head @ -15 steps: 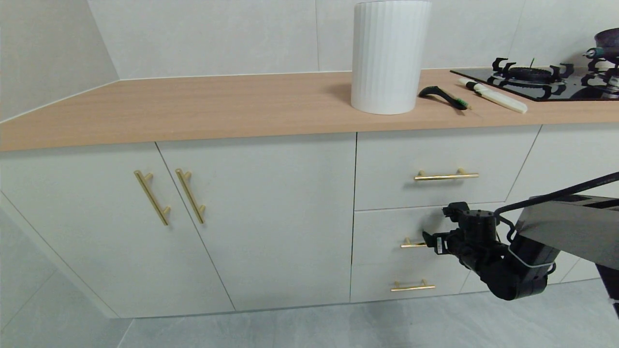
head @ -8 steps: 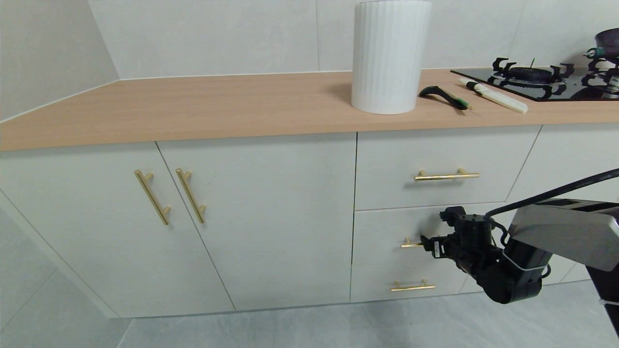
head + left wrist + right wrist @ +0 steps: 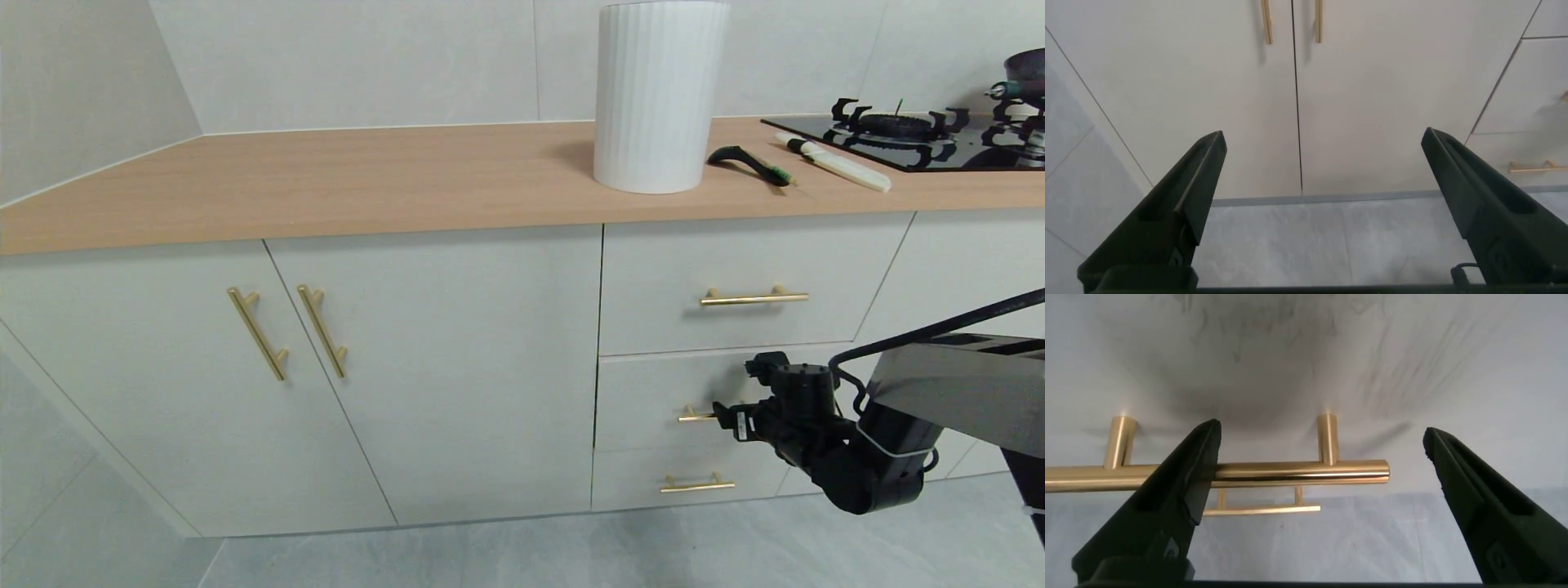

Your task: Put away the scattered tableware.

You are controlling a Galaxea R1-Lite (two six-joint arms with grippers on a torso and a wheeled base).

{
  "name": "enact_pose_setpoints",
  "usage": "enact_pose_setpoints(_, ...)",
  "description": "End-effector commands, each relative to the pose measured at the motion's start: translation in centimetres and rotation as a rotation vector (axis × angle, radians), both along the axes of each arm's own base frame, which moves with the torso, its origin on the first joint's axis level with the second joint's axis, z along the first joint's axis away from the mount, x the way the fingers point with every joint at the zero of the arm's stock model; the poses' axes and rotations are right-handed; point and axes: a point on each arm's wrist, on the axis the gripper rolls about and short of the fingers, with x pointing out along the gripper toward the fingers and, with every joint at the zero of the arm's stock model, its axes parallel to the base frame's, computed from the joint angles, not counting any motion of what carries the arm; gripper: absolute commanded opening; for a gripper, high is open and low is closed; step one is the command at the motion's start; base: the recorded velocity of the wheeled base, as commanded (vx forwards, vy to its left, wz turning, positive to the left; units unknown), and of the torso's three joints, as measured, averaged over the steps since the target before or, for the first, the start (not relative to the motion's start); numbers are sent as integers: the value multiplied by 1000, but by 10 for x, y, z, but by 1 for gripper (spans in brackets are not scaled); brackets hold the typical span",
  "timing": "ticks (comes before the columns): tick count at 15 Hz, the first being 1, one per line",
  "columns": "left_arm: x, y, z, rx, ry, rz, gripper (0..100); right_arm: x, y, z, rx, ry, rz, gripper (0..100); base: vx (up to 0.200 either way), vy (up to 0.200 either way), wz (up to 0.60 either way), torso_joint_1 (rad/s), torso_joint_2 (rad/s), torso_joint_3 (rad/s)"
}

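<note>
Here, right hand at handle end.

White ribbed jar; light wood-grain countertop; pale grey cabinet fronts with shiny gold handles; black right pincer; grey tiled floor.

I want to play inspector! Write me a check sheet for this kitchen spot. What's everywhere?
Surface: wooden countertop above shut drawers.
Job's things: black-handled utensil and white knife lie beside the stove; tall white ribbed container next to them.
Clutter: nothing seen.
Tools: right tool open, close before the middle drawer handle; left tool open, facing the cupboard doors.
Cables: black cable runs along the right arm.
Surroundings: tiled wall, grey floor.
</note>
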Motion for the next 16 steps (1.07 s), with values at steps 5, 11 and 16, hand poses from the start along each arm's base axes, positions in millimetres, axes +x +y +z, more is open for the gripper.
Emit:
enact_pose_setpoints(5, 0, 0, 0, 0, 0, 1, 100, -53, -2, 85, 52, 192, 148, 100, 0, 0, 0, 0, 0, 0)
enact_pose_setpoints(11, 0, 0, 0, 0, 0, 1, 100, -143, 14, 210, 83, 161, 318, 100, 0, 0, 0, 0, 0, 0)
enact_pose_setpoints(16, 0, 0, 0, 0, 0, 1, 100, -117, 22, 185, 79, 143, 288, 100, 0, 0, 0, 0, 0, 0)
